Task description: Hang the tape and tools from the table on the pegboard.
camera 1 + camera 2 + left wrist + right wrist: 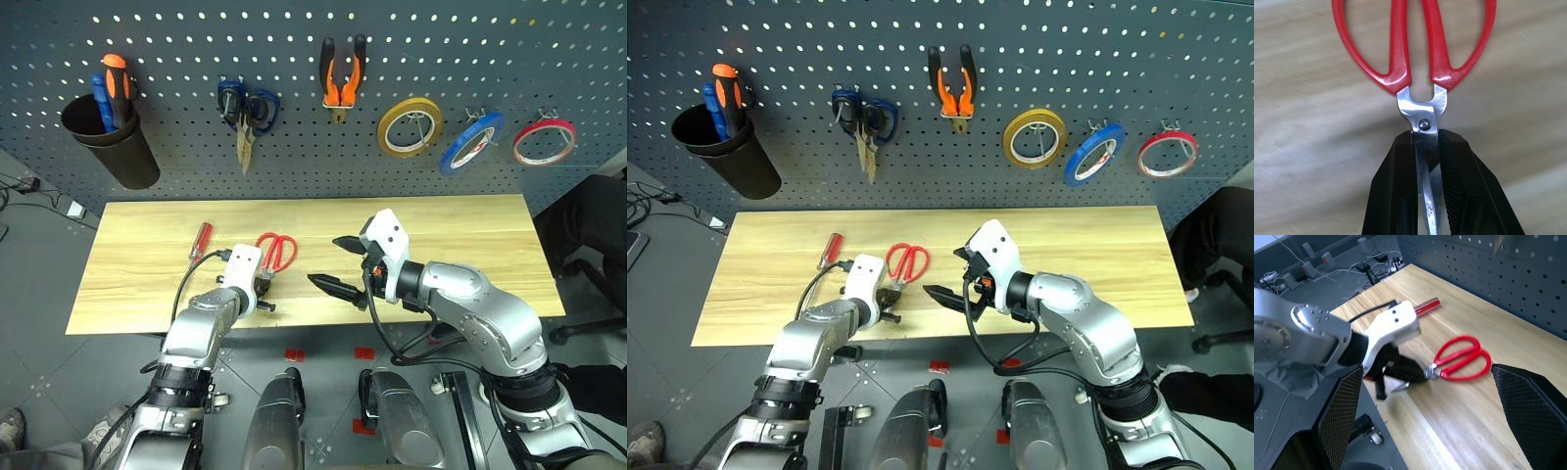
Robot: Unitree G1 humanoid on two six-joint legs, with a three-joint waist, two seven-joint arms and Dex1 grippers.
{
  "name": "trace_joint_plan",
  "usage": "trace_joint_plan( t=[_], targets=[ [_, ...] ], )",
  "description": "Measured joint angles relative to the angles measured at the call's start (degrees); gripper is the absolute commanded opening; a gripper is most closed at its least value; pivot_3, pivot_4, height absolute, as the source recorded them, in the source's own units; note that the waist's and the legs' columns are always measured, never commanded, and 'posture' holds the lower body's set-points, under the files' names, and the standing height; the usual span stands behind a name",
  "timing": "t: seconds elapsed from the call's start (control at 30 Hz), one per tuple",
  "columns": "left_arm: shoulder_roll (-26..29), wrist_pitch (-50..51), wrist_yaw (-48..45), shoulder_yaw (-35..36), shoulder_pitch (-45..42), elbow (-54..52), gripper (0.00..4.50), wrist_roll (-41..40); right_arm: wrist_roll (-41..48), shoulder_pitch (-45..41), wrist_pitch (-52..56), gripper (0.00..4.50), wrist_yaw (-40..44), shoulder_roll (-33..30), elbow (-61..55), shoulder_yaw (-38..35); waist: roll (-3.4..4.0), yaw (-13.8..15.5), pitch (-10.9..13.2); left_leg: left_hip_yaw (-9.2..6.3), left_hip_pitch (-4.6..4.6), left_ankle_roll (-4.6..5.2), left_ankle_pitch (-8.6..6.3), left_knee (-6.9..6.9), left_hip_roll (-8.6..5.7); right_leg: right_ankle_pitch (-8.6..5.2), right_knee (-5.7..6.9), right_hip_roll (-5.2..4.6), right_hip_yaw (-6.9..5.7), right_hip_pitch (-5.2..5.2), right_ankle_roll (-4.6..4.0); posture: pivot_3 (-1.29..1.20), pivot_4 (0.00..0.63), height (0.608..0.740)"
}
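My left pincer (1426, 196) is clenched on the blades of the red-handled scissors (1415, 54), just below the pivot screw, with the handle loops pointing away from it and held just clear of the worktop (451, 230). I judge the step in hand to be the pick-up of the scissors; the grip is made and the lift has begun. My right pincer (339, 264) hangs released, jaws wide, just beside the left and above the worktop, holding nothing. The red-handled screwdriver (200, 240) lies near the left pincer on its outer side. Beyond both pincers, the pegboard (549, 59) already carries the blue tape (471, 141) and the pliers (342, 76). The next move calls for finishing a straight lift, then presenting a handle loop to a free hook; a blade grip may slip, so I would raise slowly.
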Motion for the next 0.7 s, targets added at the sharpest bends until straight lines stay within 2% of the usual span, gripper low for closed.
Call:
trace_joint_plan(
  t=[0.3, 0.53, 0.7],
  targets=[
    [6.7, -12.3, -2.1, -1.6, 6.2, -17.6, 0.34, 3.9, -1.8, 0.1, -2.7, 4.50, -1.0, -1.7, -1.3, 0.3, 0.00, 0.0, 0.0, 0.05, -0.01, 0.12, -0.08, -0.05, -0.01, 0.00, -0.07, -0.04, 0.06, -0.01, 0.00, -0.18, 0.340, 0.740],
    [12.1, -18.6, -5.4, -2.2, 8.4, -23.2, 0.34, 6.0, -1.9, 0.0, -4.0, 4.50, -0.9, -2.1, -2.0, 0.3, -0.01, 0.1, 0.0, 0.01, -0.01, 0.18, -0.11, -0.07, 0.01, -0.01, -0.04, 0.00, 0.03, -0.04, -0.01, -0.17, 0.333, 0.740],
    [10.1, -25.5, -2.4, 1.4, 8.2, -24.4, 0.34, 6.9, -2.8, -0.6, -7.1, 4.50, -0.3, -2.8, -2.0, 0.8, -0.01, 0.1, 0.0, 0.02, -0.04, 0.19, -0.12, -0.06, -0.02, -0.01, -0.07, -0.03, 0.02, -0.03, 0.00, -0.17, 0.333, 0.740]
  ],
)
